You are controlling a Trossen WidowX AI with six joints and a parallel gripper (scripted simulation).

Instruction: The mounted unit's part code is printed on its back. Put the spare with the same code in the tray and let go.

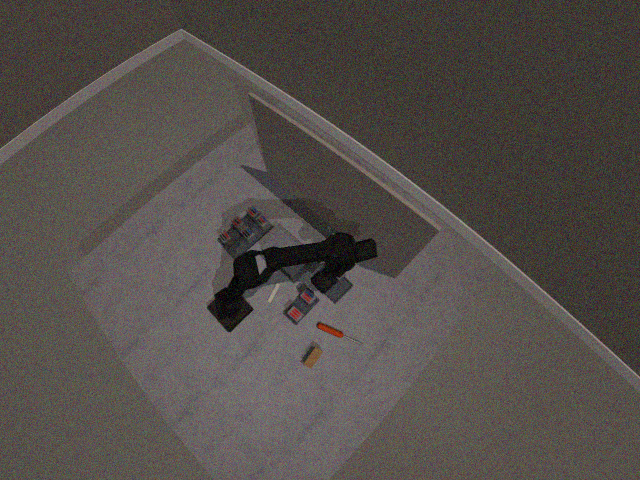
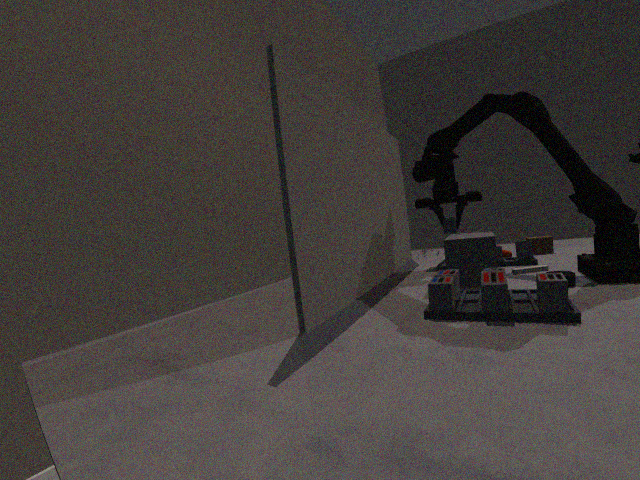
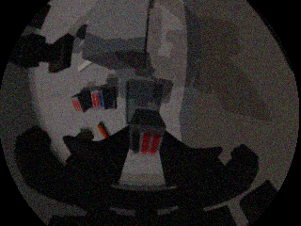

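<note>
Holding a grey spare (image 2: 451, 224) (image 3: 147, 137) near the tray (image 1: 339, 291) (image 3: 134, 112).
Tool (image 1: 324, 281) (image 2: 451, 227) (image 3: 146, 127) clenched on it above the bench (image 1: 217, 382) (image 2: 351, 413) (image 3: 52, 108); its label shows one black and two red bars.

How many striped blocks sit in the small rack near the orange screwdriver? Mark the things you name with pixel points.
2. The red-striped block (image 1: 295, 313) (image 3: 76, 104) is at the lower left in the top view; the red-and-blue block (image 1: 307, 295) (image 3: 97, 99) is up and right of it. Another could be hidden in shadow.
</note>
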